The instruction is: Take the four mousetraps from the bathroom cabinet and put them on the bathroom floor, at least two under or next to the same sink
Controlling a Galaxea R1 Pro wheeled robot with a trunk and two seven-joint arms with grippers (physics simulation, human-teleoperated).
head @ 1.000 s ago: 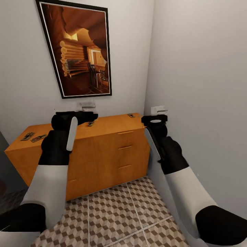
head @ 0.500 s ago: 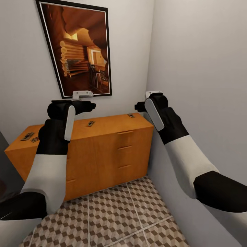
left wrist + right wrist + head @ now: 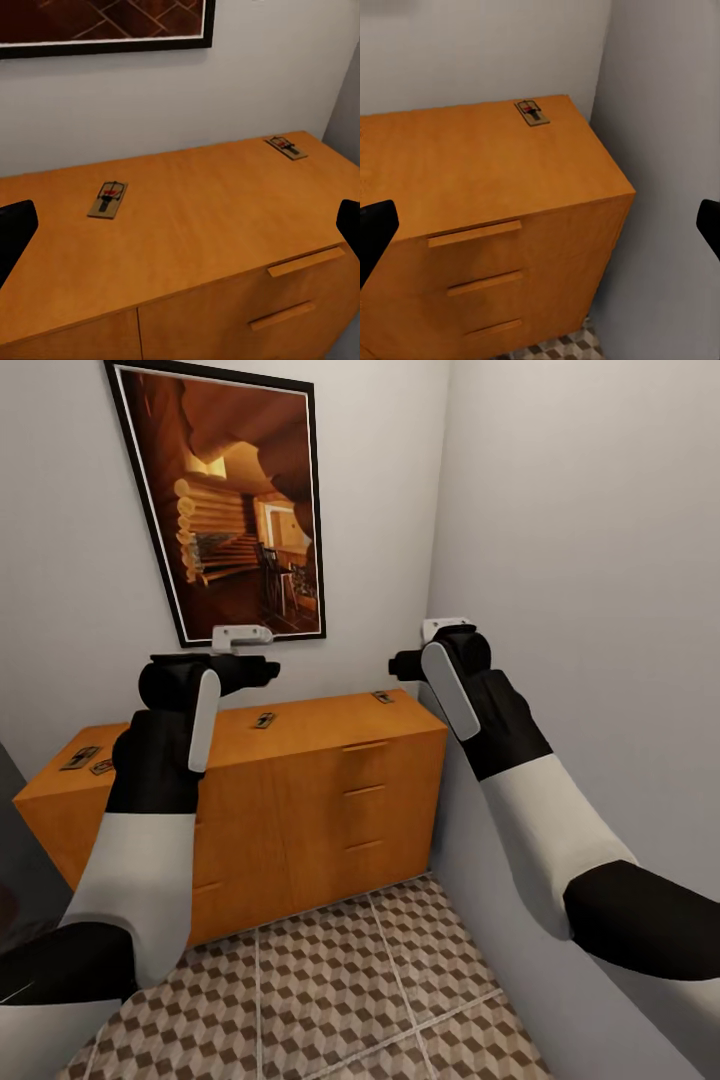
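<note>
Nearest the camera in the head view lies the bathroom floor (image 3: 330,990), its square tiles printed with a brown, beige and white cube pattern, running up to the base of the cabinet (image 3: 300,810). Above the tiles both arms are raised. The left gripper (image 3: 243,635) hangs over the cabinet's top, and the right gripper (image 3: 445,627) hangs by the corner wall at the cabinet's right end. In each wrist view the dark fingertips sit far apart at opposite edges of the picture, so both grippers are spread wide with nothing between the fingers.

The orange-brown cabinet stands against the back wall, its right end in the corner, with slim drawer handles down its right column. All four mousetraps rest on its flat top surface. Two lie close together at the left end (image 3: 80,757) (image 3: 101,766). A third mousetrap (image 3: 264,720) sits near the middle, also seen in the left wrist view (image 3: 109,199). The fourth mousetrap (image 3: 382,697) lies near the back right corner, close to the wall, and shows in the right wrist view (image 3: 532,112) too.

On the wall above the cabinet hangs a black-framed picture (image 3: 240,500) of a wooden interior.
</note>
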